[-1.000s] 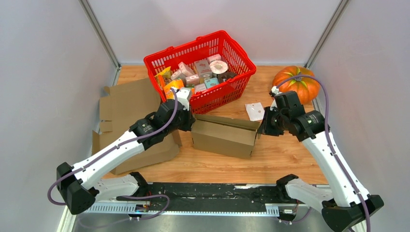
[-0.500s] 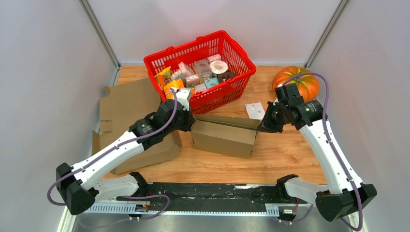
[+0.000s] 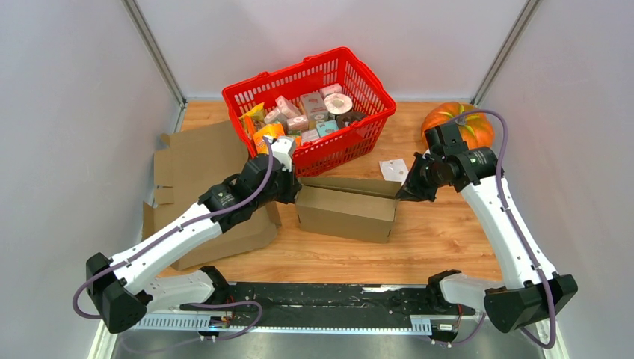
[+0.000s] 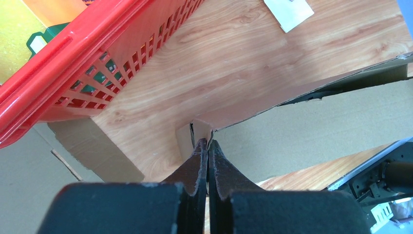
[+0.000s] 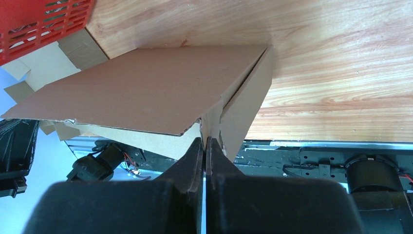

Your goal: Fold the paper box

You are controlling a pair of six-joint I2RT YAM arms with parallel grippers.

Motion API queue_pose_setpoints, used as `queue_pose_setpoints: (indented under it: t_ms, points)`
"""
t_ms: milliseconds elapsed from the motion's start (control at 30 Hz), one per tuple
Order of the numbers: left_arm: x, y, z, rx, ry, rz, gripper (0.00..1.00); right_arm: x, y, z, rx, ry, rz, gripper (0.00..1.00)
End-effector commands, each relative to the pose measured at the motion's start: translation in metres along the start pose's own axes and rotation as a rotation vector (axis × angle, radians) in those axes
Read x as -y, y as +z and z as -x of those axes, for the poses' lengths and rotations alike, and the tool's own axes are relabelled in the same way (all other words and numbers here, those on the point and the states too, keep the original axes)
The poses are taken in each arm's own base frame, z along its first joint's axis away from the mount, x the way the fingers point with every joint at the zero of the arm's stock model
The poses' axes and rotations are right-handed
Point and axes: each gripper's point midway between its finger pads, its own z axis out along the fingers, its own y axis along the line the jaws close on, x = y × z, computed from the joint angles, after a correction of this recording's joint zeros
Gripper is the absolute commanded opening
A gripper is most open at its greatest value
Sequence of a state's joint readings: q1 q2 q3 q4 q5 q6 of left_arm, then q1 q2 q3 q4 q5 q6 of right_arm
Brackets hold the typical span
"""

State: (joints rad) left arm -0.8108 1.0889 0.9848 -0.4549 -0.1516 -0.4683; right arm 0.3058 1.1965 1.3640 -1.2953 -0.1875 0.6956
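A brown paper box [image 3: 346,212] stands with its top partly closed in the middle of the wooden table, in front of the basket. My left gripper [image 3: 294,188] is shut on the box's left end; in the left wrist view [image 4: 208,142] its fingers pinch a small cardboard flap [image 4: 195,134] at the corner. My right gripper [image 3: 402,193] is shut on the box's right end; in the right wrist view [image 5: 206,140] its fingers clamp the edge of the end flap [image 5: 246,105] below the box's broad panel [image 5: 146,87].
A red basket [image 3: 309,108] full of packets stands just behind the box. Flat cardboard sheets [image 3: 196,161] lie at the left. An orange pumpkin [image 3: 463,127] sits at the far right. A white paper slip [image 3: 392,170] lies behind the box's right end.
My right arm has turned its wrist a little while the gripper stays on the box's right end. The left arm has not moved.
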Motion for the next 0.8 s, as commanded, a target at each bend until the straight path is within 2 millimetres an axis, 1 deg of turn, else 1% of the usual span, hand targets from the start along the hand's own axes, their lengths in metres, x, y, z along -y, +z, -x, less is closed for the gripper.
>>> queue_pose_setpoints:
  t_ms: [0, 33, 100, 200, 233, 300, 333, 367, 400, 433, 467, 500, 567, 600, 633, 667, 767]
  points:
    - [-0.006, -0.001, -0.051, -0.182, 0.027, -0.001, 0.00, -0.028, -0.010, -0.002, -0.022, 0.015, 0.135, 0.00]
    - [-0.006, 0.000, -0.051, -0.181, 0.027, -0.003, 0.00, -0.026, -0.006, -0.007, -0.038, 0.021, 0.133, 0.00]
    - [-0.006, 0.000, -0.052, -0.181, 0.025, -0.002, 0.00, -0.027, -0.004, -0.008, -0.039, 0.013, 0.154, 0.00]
    - [-0.006, 0.000, -0.053, -0.181, 0.021, -0.003, 0.00, -0.027, 0.000, -0.009, -0.011, -0.057, 0.197, 0.00]
    - [-0.006, 0.000, -0.053, -0.181, 0.021, -0.003, 0.00, -0.027, -0.004, -0.008, 0.021, -0.079, 0.219, 0.00]
    - [-0.006, 0.000, -0.052, -0.178, 0.016, -0.002, 0.00, -0.022, 0.005, -0.005, 0.072, -0.113, 0.231, 0.00]
    - [-0.005, 0.001, -0.052, -0.177, 0.014, -0.004, 0.00, -0.021, 0.001, -0.006, 0.103, -0.129, 0.252, 0.00]
    - [-0.005, 0.001, -0.053, -0.179, 0.012, -0.008, 0.00, -0.024, 0.005, -0.003, 0.127, -0.151, 0.275, 0.00]
    - [-0.004, 0.001, -0.052, -0.176, 0.010, -0.008, 0.00, -0.017, 0.013, -0.007, 0.121, -0.157, 0.266, 0.00]
    - [-0.004, 0.002, -0.051, -0.174, 0.007, -0.007, 0.00, -0.016, 0.013, -0.007, 0.138, -0.174, 0.274, 0.00]
    - [-0.004, 0.002, -0.053, -0.177, 0.004, -0.007, 0.00, -0.017, 0.014, -0.004, 0.166, -0.189, 0.286, 0.00]
    - [-0.004, 0.003, -0.053, -0.177, 0.006, -0.007, 0.00, -0.011, 0.020, -0.006, 0.171, -0.219, 0.275, 0.00]
    - [-0.005, 0.003, -0.055, -0.184, 0.005, -0.003, 0.00, -0.011, 0.017, -0.001, 0.217, -0.245, 0.286, 0.00]
    - [-0.006, 0.004, -0.056, -0.185, 0.006, -0.001, 0.00, -0.008, 0.019, -0.001, 0.228, -0.273, 0.281, 0.00]
    - [-0.006, 0.004, -0.057, -0.186, 0.004, -0.001, 0.00, -0.008, 0.017, -0.001, 0.248, -0.290, 0.286, 0.00]
    - [-0.006, 0.004, -0.058, -0.187, 0.000, -0.002, 0.00, -0.008, 0.018, 0.001, 0.264, -0.318, 0.296, 0.00]
    - [-0.005, 0.005, -0.059, -0.189, -0.003, -0.009, 0.00, 0.000, 0.026, 0.000, 0.251, -0.367, 0.263, 0.00]
